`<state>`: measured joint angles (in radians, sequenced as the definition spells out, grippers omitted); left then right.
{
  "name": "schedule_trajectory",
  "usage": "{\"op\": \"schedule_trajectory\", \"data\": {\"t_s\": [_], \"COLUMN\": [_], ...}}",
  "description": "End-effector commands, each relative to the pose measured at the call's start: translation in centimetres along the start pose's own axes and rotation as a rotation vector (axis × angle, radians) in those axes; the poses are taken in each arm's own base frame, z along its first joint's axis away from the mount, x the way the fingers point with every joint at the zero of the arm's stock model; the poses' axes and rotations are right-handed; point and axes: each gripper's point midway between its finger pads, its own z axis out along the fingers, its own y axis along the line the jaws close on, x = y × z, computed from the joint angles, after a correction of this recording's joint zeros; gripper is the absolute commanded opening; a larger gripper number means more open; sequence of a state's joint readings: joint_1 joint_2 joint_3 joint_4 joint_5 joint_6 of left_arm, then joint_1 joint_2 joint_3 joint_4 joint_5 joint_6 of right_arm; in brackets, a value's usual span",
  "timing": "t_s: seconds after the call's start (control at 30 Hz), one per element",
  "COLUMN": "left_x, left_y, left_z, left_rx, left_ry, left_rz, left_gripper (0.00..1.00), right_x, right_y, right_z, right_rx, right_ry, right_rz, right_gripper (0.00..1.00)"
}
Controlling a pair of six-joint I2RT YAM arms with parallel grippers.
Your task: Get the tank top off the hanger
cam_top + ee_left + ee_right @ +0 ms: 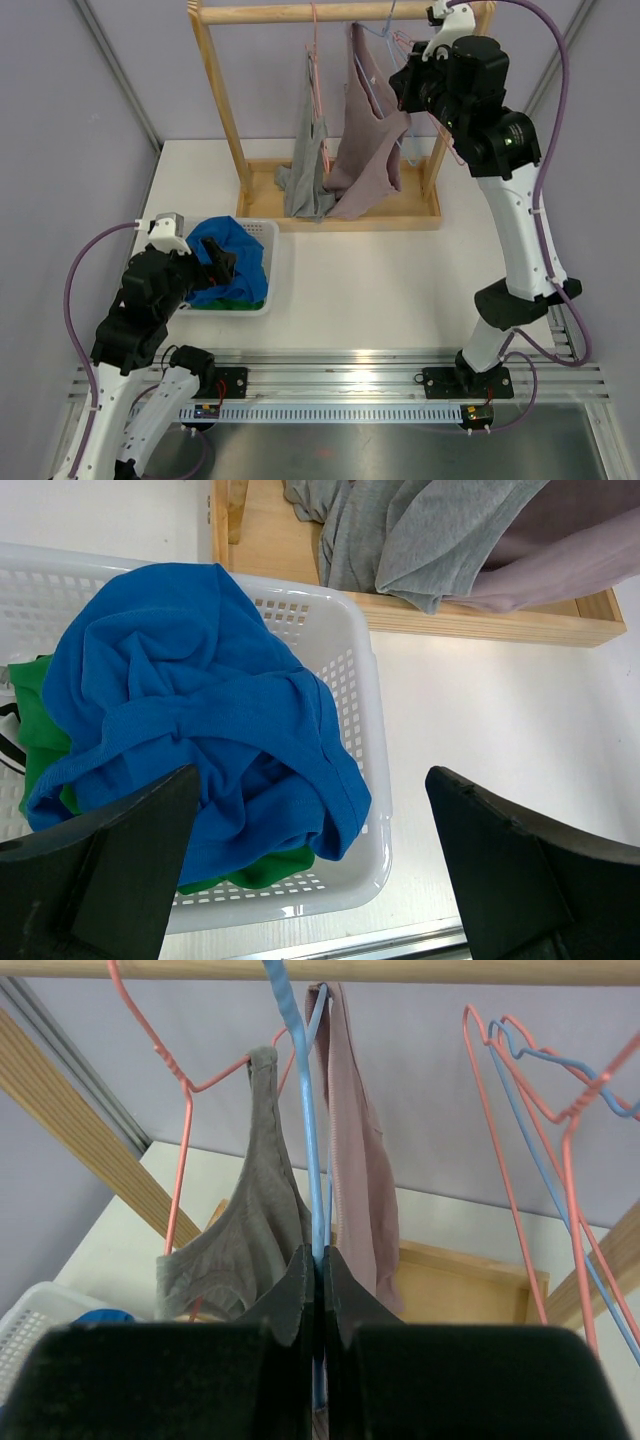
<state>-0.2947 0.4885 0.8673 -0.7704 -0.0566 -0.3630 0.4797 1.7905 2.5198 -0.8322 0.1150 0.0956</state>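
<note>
Mauve tank top [375,150]; blue hanger [305,1110]; grey top [312,170]; white basket [365,680].

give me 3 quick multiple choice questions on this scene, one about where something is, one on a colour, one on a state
1. Where does the blue garment lie?
a) on the wooden rack's base
b) on the bare table
c) in the white basket

2. What colour is the hanger that the right gripper pinches?
a) pink
b) blue
c) white

3. How is the left gripper?
a) open, holding nothing
b) shut on cloth
c) shut on a hanger

Answers:
1 c, the left wrist view shows it heaped inside the basket, over something green.
2 b, in the right wrist view the blue hanger runs down between the closed fingers.
3 a, its two fingers stand wide apart above the basket with nothing between them.
</note>
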Motion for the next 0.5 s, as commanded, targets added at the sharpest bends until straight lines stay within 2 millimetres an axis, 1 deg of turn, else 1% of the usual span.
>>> {"op": "schedule_trajectory", "data": {"t_s": [0.0,0.03,0.07,0.1,0.13,0.17,0.2,0.23,0.27,0.3,0.33,0.4,0.43,0.47], "left_x": [-1.8,-1.9,-2.7,-3.0,-3.4,-4.4,-4.7,-5.3,-6.1,-6.5,-7.2,-8.2,-9.2,-9.6], "left_y": [-0.8,-1.0,-1.4,-1.6,-1.9,-2.2,-2.6,-3.0,-4.1,-4.8,-6.3,-8.3,-9.8,-10.6], "left_z": [-0.3,-0.2,-0.5,-0.6,-0.4,-0.7,-0.7,-0.7,-0.6,-0.6,-0.7,-0.6,-0.7,-0.1], "left_rx": [0.025,0.034,0.044,0.049,0.056,0.061,0.077,0.087,0.128,0.157,0.228,0.319,0.379,0.396], "left_ry": [-0.042,-0.035,-0.049,-0.053,-0.055,-0.073,-0.07,-0.073,-0.064,-0.064,-0.075,-0.082,-0.112,-0.107], "left_rz": [0.012,0.014,0.01,0.01,0.012,0.014,0.016,0.016,0.014,0.011,-0.001,-0.014,-0.033,-0.038], "left_gripper": [0.99,0.99,0.99,0.99,0.99,0.99,0.99,0.99,0.99,0.99,0.99,0.99,0.99,0.99], "right_x": [-4.6,-5.1,-3.3,-2.7,-2.8,-0.5,0.2,0.3,2.3,2.9,3.7,4.6,5.4,5.4], "right_y": [0.5,0.4,0.5,0.7,1.0,1.5,1.5,1.5,2.1,2.1,2.0,2.1,2.0,2.0], "right_z": [-4.7,-6.5,-6.2,-6.8,-8.5,-8.4,-8.9,-10.8,-11.1,-12.0,-13.9,-16.1,-18.2,-20.7], "right_rx": [-0.017,-0.024,-0.03,-0.047,-0.075,-0.109,-0.118,-0.125,-0.168,-0.178,-0.186,-0.207,-0.221,-0.246], "right_ry": [-0.141,-0.157,-0.106,-0.089,-0.093,-0.029,-0.008,-0.005,0.051,0.062,0.071,0.074,0.074,0.056], "right_rz": [0.066,0.086,0.085,0.086,0.088,0.086,0.091,0.105,0.105,0.111,0.122,0.152,0.165,0.178], "right_gripper": [0.0,0.0,0.0,0.0,0.0,0.0,0.0,0.0,0.0,0.0,0.0,0.0,0.0,0.0]}}
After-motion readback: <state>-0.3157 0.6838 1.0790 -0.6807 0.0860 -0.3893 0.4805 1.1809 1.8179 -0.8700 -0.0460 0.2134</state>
